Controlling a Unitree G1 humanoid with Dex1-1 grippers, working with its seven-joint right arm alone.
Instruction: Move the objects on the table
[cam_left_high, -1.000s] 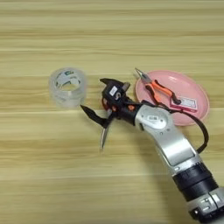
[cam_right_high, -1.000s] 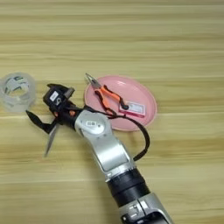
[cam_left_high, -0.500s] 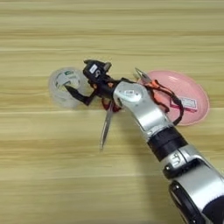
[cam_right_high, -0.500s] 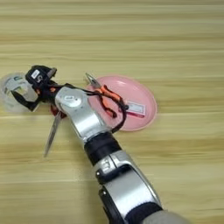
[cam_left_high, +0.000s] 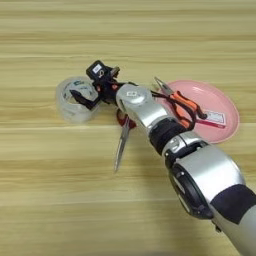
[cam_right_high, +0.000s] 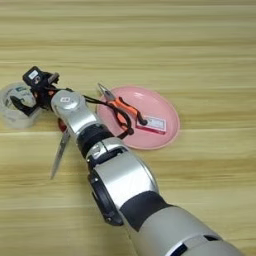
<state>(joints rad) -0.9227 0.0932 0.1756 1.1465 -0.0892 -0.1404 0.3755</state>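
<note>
My right gripper (cam_left_high: 88, 86) reaches far left over the table (cam_left_high: 60, 200) to the clear tape roll (cam_left_high: 75, 100). It is open, with one black finger (cam_left_high: 81, 98) held above the roll's ring. The red-handled scissors (cam_left_high: 121, 141) lie flat just below my forearm, blades pointing toward the near edge and handles partly hidden under the arm. To the right sits the pink round plate (cam_left_high: 226, 131), holding the orange-black needle-nose pliers (cam_left_high: 178, 103) and the small white-red box (cam_left_high: 215, 118). The roll also shows in the right eye view (cam_right_high: 14, 106).
My silver forearm (cam_left_high: 200, 175) runs diagonally from the bottom right across the plate's near-left rim. Bare wood-grain table lies all around, above and to the lower left.
My arm has stretched leftward from above the scissors to the tape roll. The scissors, plate and pliers have stayed where they were.
</note>
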